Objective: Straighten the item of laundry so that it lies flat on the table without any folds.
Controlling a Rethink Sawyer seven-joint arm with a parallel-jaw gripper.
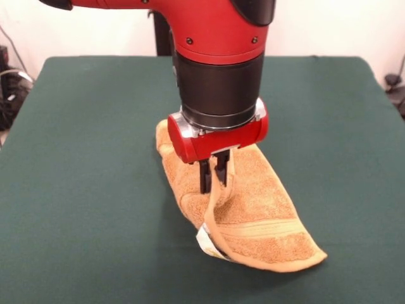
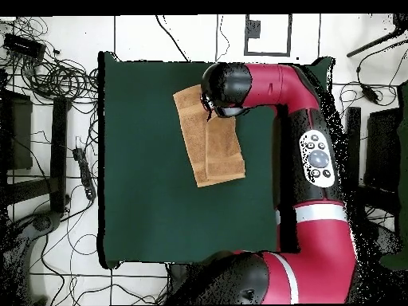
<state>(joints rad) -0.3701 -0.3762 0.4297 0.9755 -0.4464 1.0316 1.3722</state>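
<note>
Towel point(image 1: 253, 209) folded, edge pinched in hand point(image 1: 212, 174)

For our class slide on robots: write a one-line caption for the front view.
The red gripper lifts one edge of the folded orange towel off the green table.

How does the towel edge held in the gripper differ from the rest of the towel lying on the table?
The lifted edge rises in a narrow strip to the gripper, which is shut on it; the rest of the towel lies on the table. The lifted edge is taut and thin; the rest is broad and folded over itself, as the overhead view shows. Both are the same golden-orange terry cloth.
</note>
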